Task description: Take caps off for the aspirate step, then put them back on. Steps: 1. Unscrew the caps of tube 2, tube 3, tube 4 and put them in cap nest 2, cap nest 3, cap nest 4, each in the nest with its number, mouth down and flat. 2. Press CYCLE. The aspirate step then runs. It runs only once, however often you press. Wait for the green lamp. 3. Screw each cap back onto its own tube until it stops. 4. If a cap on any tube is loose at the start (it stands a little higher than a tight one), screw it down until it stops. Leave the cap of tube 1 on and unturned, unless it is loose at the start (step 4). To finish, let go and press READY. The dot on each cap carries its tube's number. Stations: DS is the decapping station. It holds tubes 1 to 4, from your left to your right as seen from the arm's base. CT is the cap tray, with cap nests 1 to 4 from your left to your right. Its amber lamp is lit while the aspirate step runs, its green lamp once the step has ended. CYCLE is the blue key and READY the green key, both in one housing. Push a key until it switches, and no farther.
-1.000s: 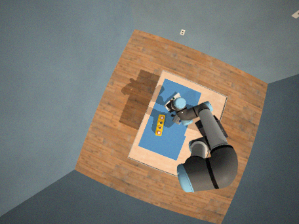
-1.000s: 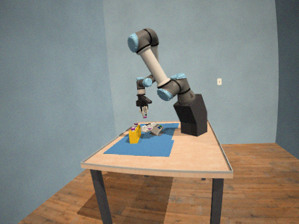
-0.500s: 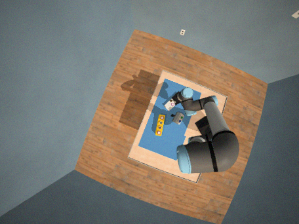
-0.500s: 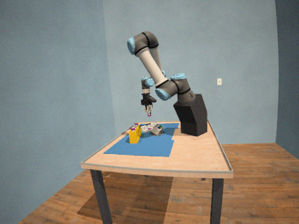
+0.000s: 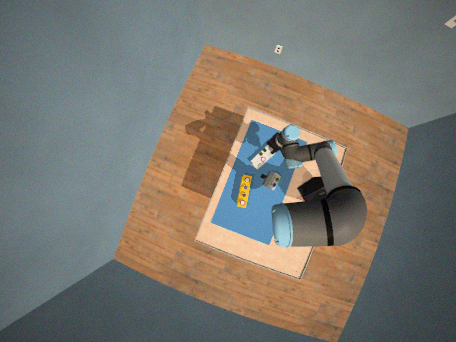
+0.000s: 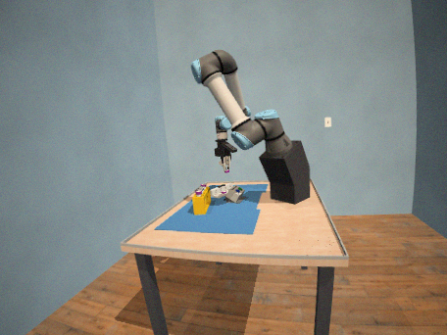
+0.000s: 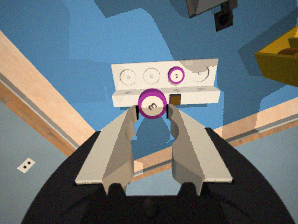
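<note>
My gripper point(image 6: 226, 167) point(image 7: 152, 105) is shut on a purple-rimmed cap point(image 6: 226, 171) point(image 7: 152, 103), seemingly cap 3, held in the air above the white cap tray CT point(image 5: 256, 163) point(image 7: 195, 98). Cap 2 point(image 5: 263, 159) point(image 7: 176, 75) sits in nest 2; the other nests show no cap. The tray's amber lamp point(image 7: 174, 99) looks unlit; its green lamp is hidden in the wrist view. On the yellow station DS point(image 5: 248, 198) point(image 6: 200, 207) point(image 7: 276, 65), cap 1 point(image 5: 242, 202) point(image 6: 198, 192) and cap 4 point(image 5: 247, 179) are on their tubes. Tubes 2 and 3 are uncapped.
The grey key housing point(image 5: 270, 176) point(image 6: 233, 196) point(image 7: 202, 6) stands between the tray and the arm's base, near the station. Its blue CYCLE key point(image 5: 274, 185) and green READY key point(image 5: 277, 179) are on top. A raised table rim borders the far side.
</note>
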`<state>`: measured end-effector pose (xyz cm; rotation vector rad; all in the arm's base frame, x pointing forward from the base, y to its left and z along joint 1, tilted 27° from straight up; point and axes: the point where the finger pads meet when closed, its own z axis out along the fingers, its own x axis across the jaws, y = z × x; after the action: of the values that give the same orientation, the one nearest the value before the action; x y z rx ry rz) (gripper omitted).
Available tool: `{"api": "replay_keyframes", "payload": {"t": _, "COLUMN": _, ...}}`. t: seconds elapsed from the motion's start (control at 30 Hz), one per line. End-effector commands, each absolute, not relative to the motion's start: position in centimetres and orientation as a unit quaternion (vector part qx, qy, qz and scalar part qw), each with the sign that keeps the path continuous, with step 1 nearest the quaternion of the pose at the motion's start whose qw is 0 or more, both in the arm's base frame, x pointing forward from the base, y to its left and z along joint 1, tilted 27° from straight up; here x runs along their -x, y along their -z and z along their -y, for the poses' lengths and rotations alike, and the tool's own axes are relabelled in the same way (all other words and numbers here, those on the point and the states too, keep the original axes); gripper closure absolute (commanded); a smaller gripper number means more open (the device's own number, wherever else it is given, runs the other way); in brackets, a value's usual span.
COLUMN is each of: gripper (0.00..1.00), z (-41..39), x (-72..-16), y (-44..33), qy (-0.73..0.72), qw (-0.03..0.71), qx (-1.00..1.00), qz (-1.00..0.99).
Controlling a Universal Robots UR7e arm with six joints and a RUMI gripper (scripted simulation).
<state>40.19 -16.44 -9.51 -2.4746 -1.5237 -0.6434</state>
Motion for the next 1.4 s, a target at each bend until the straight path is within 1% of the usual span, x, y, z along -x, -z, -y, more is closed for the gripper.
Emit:
{"api": "replay_keyframes", "payload": {"t": 0.0, "gripper": 1.0, "z": 16.6, "x": -40.2, "y": 9.5, "qy": 0.216, "qw": 0.082, "qx": 0.829, "qz": 0.51}}
{"api": "replay_keyframes", "payload": {"t": 0.97, "gripper": 1.0, "z": 12.2, "x": -43.7, "y": 20.7, "qy": 0.216, "qw": 0.082, "qx": 0.829, "qz": 0.51}}
{"api": "replay_keyframes", "payload": {"t": 1.37, "gripper": 1.0, "z": 12.1, "x": -43.7, "y": 21.0, "qy": 0.216, "qw": 0.082, "qx": 0.829, "qz": 0.51}}
